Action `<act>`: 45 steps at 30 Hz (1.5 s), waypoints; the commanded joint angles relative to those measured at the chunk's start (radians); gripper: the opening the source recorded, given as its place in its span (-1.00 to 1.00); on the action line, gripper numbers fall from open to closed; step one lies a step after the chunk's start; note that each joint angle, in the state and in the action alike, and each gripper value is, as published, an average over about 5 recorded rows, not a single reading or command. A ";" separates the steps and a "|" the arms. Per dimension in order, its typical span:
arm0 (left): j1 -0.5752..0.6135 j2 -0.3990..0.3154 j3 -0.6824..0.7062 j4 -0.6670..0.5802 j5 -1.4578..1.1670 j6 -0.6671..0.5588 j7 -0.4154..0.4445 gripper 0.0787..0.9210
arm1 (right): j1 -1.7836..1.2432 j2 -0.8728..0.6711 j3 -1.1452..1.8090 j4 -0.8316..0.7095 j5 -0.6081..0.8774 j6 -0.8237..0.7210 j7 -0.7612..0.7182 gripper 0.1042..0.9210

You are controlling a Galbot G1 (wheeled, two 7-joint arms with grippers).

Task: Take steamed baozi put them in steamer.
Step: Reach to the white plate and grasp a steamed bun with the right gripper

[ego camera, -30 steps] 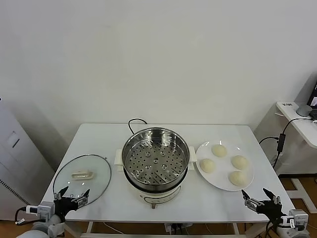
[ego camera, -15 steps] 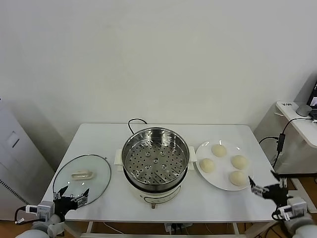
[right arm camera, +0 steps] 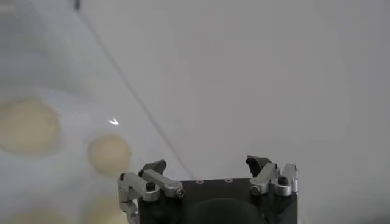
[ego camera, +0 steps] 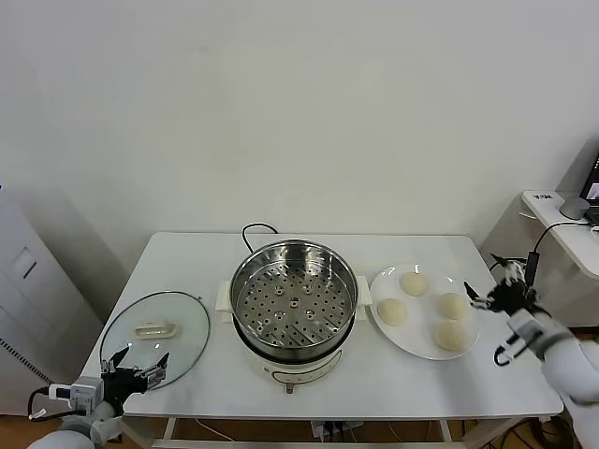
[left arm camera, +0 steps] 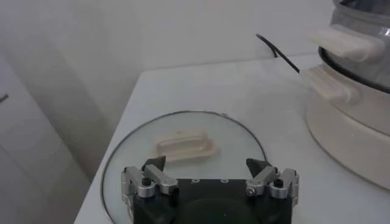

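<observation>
Baozi, four of them (ego camera: pixel 391 312) (ego camera: pixel 414 282) (ego camera: pixel 452 305) (ego camera: pixel 450 335), sit spaced apart on a white plate (ego camera: pixel 426 353) in the head view, the plate touching or almost touching the steamer's right side, so a short carry should be enough. The steamer (ego camera: pixel 294 299) stands mid-counter with its perforated tray bare and no lid on it, ready to receive them. Its glass lid (ego camera: pixel 155 334) lies flat on the counter (ego camera: pixel 421 379) to the steamer's left, well out of the way. The right gripper (ego camera: pixel 497 285) hangs in the air just beyond the plate's right edge, jaws spread and empty, near the rightmost bun; judging by that, the first pick is not yet made. The left gripper (ego camera: pixel 136 367) waits low at the counter's front-left corner, over the near rim of the lid, also spread wide and empty.

From the left wrist, the left gripper (left arm camera: pixel 210 176) shows its two fingertips well apart with nothing between them. Beyond them lies the glass lid (left arm camera: pixel 140 164) with its white handle (left arm camera: pixel 185 146), and the steamer's white base (left arm camera: pixel 353 137) and side handle rise farther off.

From the right wrist, the right gripper (right arm camera: pixel 210 171) is likewise open and empty. The plate (right arm camera: pixel 67 140) shows blurred beyond it, with two buns (right arm camera: pixel 27 126) (right arm camera: pixel 109 153) clearly on it and others only partly in view at the edge.
</observation>
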 commanded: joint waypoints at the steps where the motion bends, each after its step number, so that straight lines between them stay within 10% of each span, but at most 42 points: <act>1: -0.009 -0.006 0.001 0.003 0.001 0.006 -0.001 0.77 | 0.562 -0.117 -0.513 -0.287 -0.026 0.048 -0.347 0.76; 16: -0.027 -0.008 0.000 0.023 0.000 0.008 0.001 0.77 | 1.018 0.110 -0.986 -0.689 0.019 0.188 -0.658 0.76; 45: -0.041 -0.004 0.011 0.020 -0.006 0.013 0.002 0.77 | 0.949 0.413 -0.896 -1.016 -0.189 0.289 -0.540 0.76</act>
